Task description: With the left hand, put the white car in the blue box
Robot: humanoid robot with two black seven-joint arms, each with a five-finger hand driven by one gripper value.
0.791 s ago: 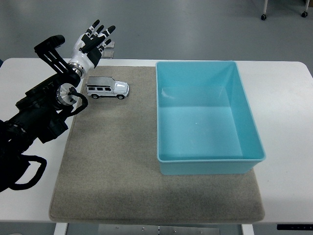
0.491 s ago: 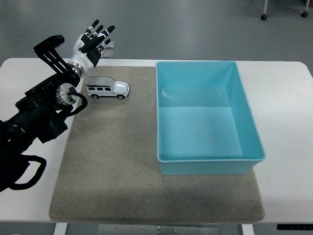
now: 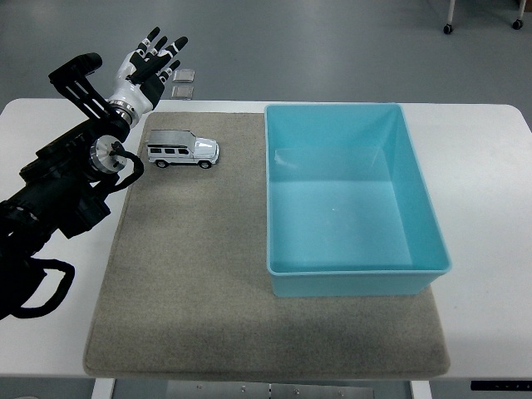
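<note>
The left hand (image 3: pixel 148 66) was raised over the far-left corner of the table (image 3: pixel 482 166), fingers (image 3: pixel 155 38) spread wide and holding nothing, its black arm running back to the picture's left edge. The white car (image 3: pixel 183 150) sat on the grey mat (image 3: pixel 199 274) just toward the table's near side of that hand and a little to its right, apart from it, so the coming move looked like a lowering and a short reach toward the near edge. It was the only hand in play; no right arm showed. The car's long axis ran across the table, roughly parallel with the far edge, and its bonnet seemed to point right, toward the blue box (image 3: pixel 353 274), though at this size the nose was hard to confirm. The box stood empty to the car's right, well apart from it, its long sides running from the far edge toward the near one.
</note>
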